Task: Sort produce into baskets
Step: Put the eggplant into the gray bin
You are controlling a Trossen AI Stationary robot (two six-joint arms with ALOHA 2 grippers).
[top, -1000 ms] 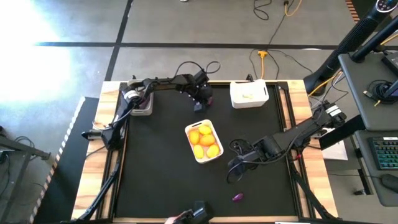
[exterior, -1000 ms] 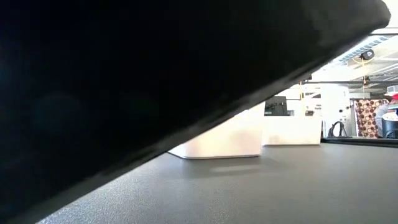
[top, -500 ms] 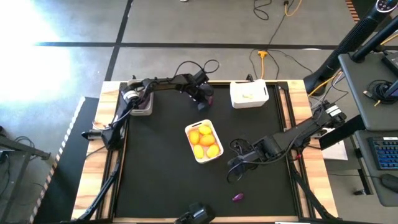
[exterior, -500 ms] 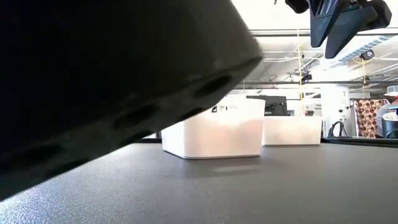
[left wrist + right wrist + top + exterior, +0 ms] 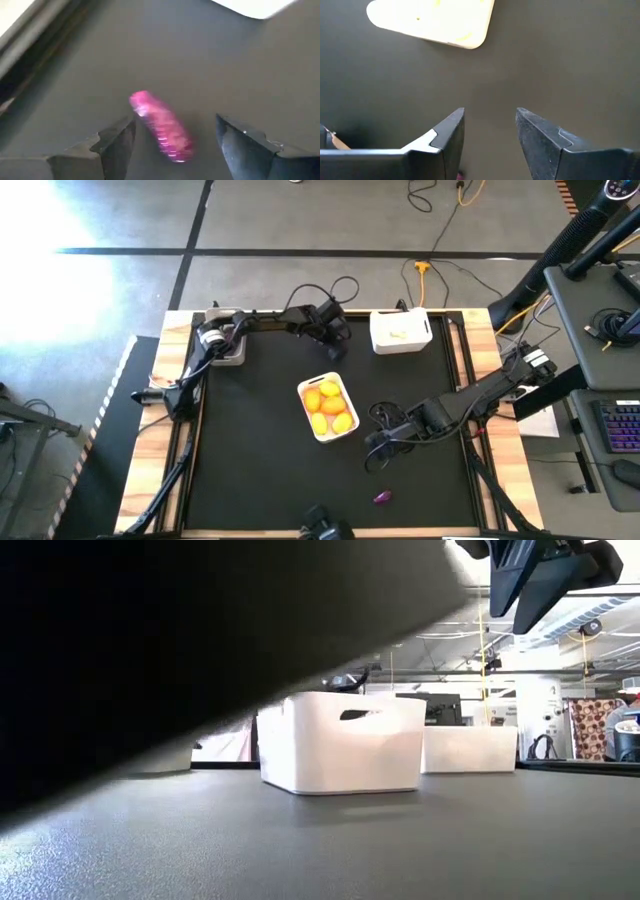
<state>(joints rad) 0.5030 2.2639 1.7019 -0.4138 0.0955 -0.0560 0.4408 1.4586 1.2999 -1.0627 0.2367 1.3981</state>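
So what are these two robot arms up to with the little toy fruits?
They are sorting toy produce into baskets. The left gripper hovers open at the far side of the table over a purple vegetable lying on the mat, seemingly about to pick it up. The right gripper waits open near the middle basket, which already holds yellow and orange fruits. Another purple piece lies loose at the near side, and a second white basket sits at the far edge.

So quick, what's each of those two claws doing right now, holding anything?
Left gripper: open, empty, fingers either side of a purple vegetable lying on the table.
Right gripper: open, holding nothing, over bare table.
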